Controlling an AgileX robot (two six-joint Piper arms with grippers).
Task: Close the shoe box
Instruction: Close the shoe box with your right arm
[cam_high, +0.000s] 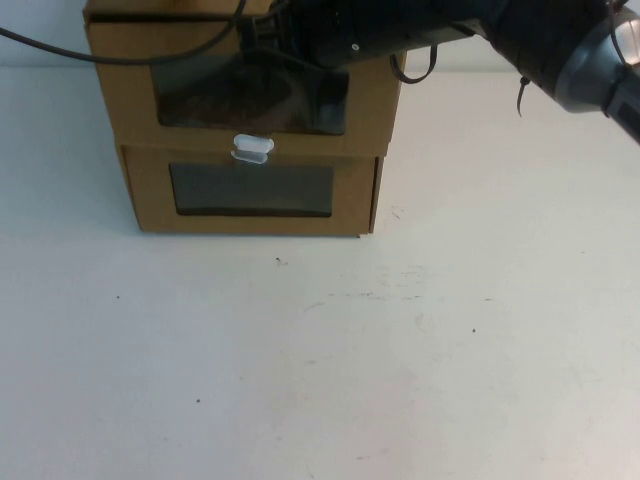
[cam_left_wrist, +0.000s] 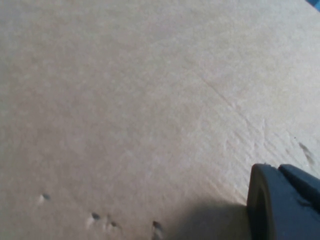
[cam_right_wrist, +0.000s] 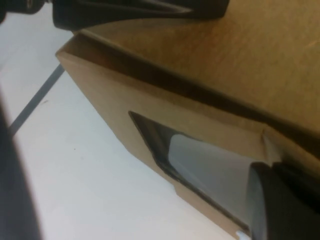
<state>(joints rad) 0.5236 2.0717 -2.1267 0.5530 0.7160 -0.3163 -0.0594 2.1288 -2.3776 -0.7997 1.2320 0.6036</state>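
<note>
Two cardboard boxes stacked at the worktop's far left; the shoe box sits on top, drawer front slightly proud. Right claw over its top, left claw against cardboard; cannot tell either's state.

Matching cardboard box w/ dark window, white tab on top, sits on white table.

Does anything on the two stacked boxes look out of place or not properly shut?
Yes. The upper shoe box juts forward of its shell, with a dark gap along its top edge. The lower box looks flush. The right gripper is at the upper front; the left gripper is close over cardboard.
</note>
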